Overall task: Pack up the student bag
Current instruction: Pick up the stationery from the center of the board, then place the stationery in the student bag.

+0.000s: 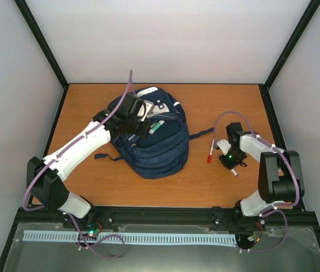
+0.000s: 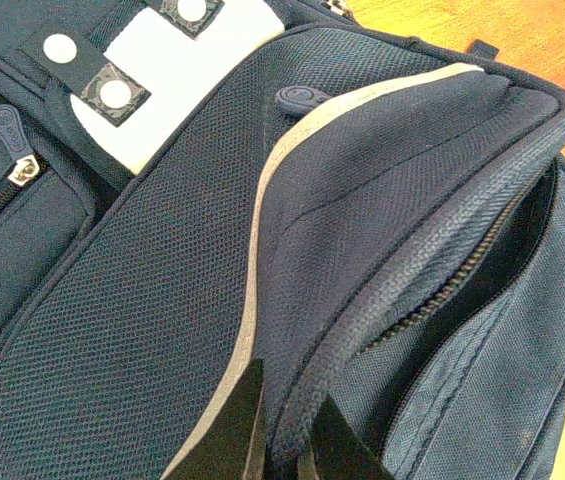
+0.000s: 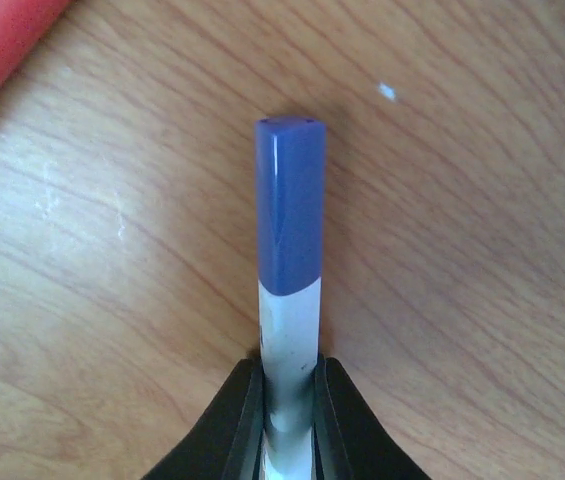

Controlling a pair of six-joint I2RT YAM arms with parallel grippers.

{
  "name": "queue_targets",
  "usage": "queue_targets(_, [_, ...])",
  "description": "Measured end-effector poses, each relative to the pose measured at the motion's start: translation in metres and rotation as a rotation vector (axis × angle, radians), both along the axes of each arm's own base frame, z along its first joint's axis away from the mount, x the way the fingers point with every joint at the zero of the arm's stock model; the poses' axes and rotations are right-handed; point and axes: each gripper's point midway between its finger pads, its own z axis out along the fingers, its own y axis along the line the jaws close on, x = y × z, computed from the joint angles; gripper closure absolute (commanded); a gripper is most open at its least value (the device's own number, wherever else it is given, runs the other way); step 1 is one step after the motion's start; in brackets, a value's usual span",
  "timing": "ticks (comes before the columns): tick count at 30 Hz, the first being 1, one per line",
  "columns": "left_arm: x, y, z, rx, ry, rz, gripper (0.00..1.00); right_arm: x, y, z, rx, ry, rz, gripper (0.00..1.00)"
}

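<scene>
Firmly, my left gripper [image 2: 290, 390] pinches the pocket lip of the student bag [image 1: 160, 147], which lies left of centre on the bench [image 1: 222, 102]; my right gripper [image 3: 289, 370] clamps a blue-capped marker [image 3: 290, 200]. The soft cloth will likely sag, so the stiffer zip seam looks the best hold.

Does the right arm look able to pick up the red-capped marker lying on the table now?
Reaching, probably yes: the red-capped marker lies just beside the right gripper. Grasping, no: its jaws are shut on the blue-capped marker.
</scene>
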Motion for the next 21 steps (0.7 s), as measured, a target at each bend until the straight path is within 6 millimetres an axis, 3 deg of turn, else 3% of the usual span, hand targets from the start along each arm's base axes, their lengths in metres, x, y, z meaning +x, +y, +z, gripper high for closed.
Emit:
queue_targets(4, [0.001, 0.000, 0.000, 0.007, 0.006, 0.005, 0.97, 0.004, 0.001, 0.018, 0.029, -0.032, 0.007, 0.97])
queue_targets(6, [0.002, 0.000, -0.002, 0.008, 0.013, 0.008, 0.97, 0.014, 0.007, 0.043, 0.060, -0.114, 0.030, 0.97])
queue_targets(7, [0.001, 0.000, -0.003, 0.009, 0.017, 0.009, 0.97, 0.025, 0.012, 0.069, 0.087, -0.194, 0.050, 0.97])
queue_targets(13, [-0.002, -0.002, -0.006, 0.001, 0.042, 0.002, 0.98, 0.064, 0.034, 0.152, 0.168, -0.415, 0.117, 0.97])
queue_targets(16, [-0.004, -0.005, -0.004, -0.005, 0.056, -0.008, 0.98, 0.074, 0.059, 0.181, 0.218, -0.477, 0.184, 0.97])
queue_targets(21, [-0.005, -0.006, -0.001, -0.009, 0.067, -0.015, 0.99, 0.070, 0.128, 0.220, 0.299, -0.558, 0.401, 0.97])
